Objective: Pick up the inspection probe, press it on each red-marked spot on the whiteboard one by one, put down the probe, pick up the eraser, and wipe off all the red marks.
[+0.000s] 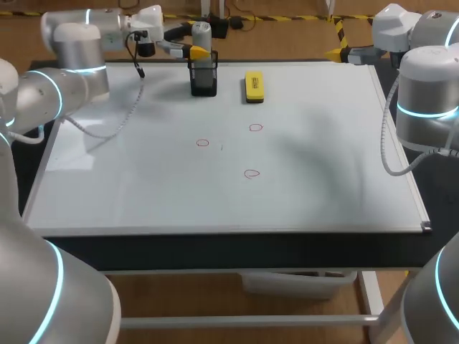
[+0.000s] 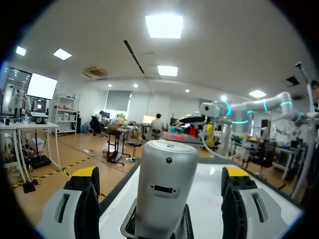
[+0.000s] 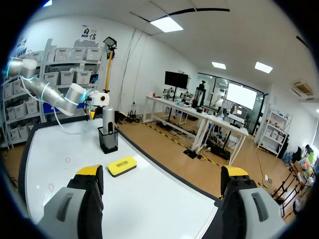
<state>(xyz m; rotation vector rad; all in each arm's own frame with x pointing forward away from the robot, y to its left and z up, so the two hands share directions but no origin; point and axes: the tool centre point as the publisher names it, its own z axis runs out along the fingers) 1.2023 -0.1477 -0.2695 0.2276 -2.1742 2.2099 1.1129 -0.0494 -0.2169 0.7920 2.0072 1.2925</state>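
Room: ceiling light panels [image 2: 164,25] are shining over a white wall [image 3: 144,74], and a brown floor [image 1: 287,36] is carrying yellow-and-black tape [image 1: 337,30]. Furniture: a dark-edged table [image 1: 215,251] is standing in front. Shelves of grey bins [image 3: 65,55] are lining the wall, and long workbenches [image 3: 189,112] are standing below a dark screen [image 3: 176,79].

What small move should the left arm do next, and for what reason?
Probably shut the left gripper on the grey cylindrical inspection probe. It stands upright in the black mesh holder between the open yellow-tipped fingers, with a gap at each side, so nothing grips it yet.
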